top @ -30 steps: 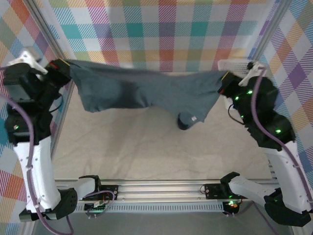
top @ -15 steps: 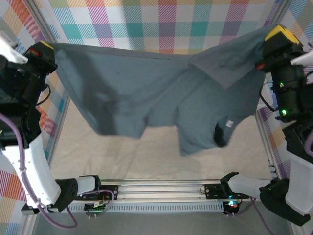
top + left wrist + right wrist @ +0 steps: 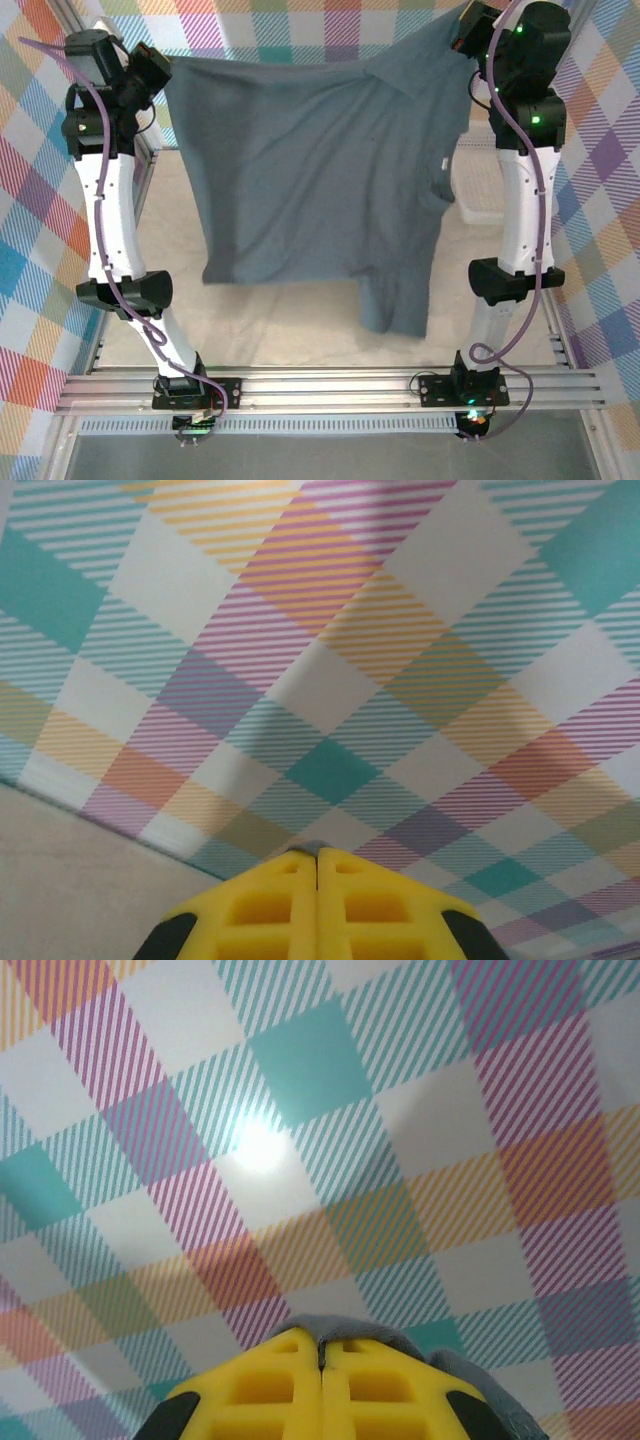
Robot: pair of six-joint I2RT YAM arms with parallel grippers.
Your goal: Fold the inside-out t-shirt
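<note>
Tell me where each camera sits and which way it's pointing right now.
Top external: above and behind the arm bases, looking down at the table; both arms raised, left gripper and right gripper holding the t-shirt spread between them.
Left wrist: on the left wrist, facing the plaid wall; shut yellow fingers at the bottom.
Right wrist: on the right wrist, facing that wall; shut yellow fingers pinching grey fabric.
Shared: both wrist views see the plaid wall.
</note>
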